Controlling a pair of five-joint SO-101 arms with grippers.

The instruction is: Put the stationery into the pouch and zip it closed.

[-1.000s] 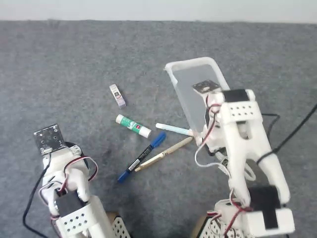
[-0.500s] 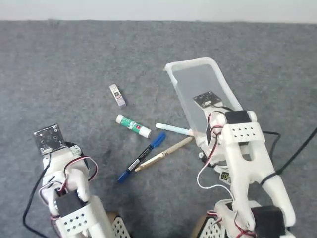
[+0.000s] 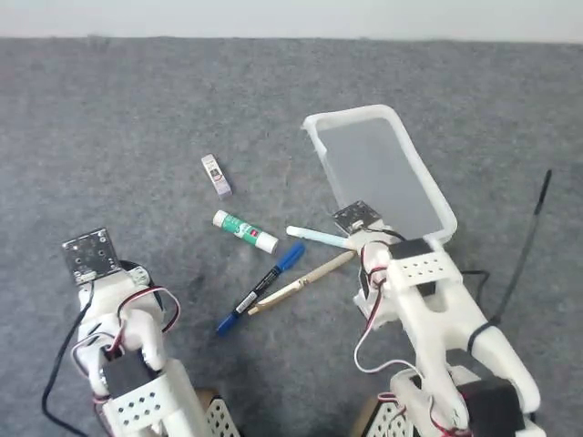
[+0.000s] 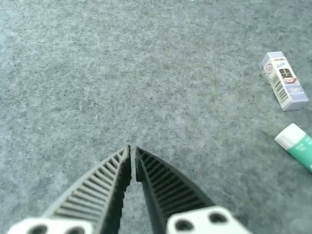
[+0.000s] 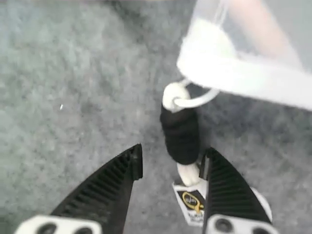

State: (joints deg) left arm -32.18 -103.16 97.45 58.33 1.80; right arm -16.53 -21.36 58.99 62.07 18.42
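While right jaws gape around its black pull (image 5: 181, 134), the pouch (image 3: 383, 168) lies clear, white-rimmed — left jaws closed, empty.

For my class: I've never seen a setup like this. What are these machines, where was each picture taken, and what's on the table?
Two robot arms, each ending in a two-fingered gripper. One picture looks down over the table; the other two come from cameras on the arms' wrists. On the surface lie a clear pouch, a small box, a glue stick, a pale pen, a blue marker and a tan pencil. The left gripper is shut, empty. The right gripper is open, the pouch's black zip pull between its fingers.
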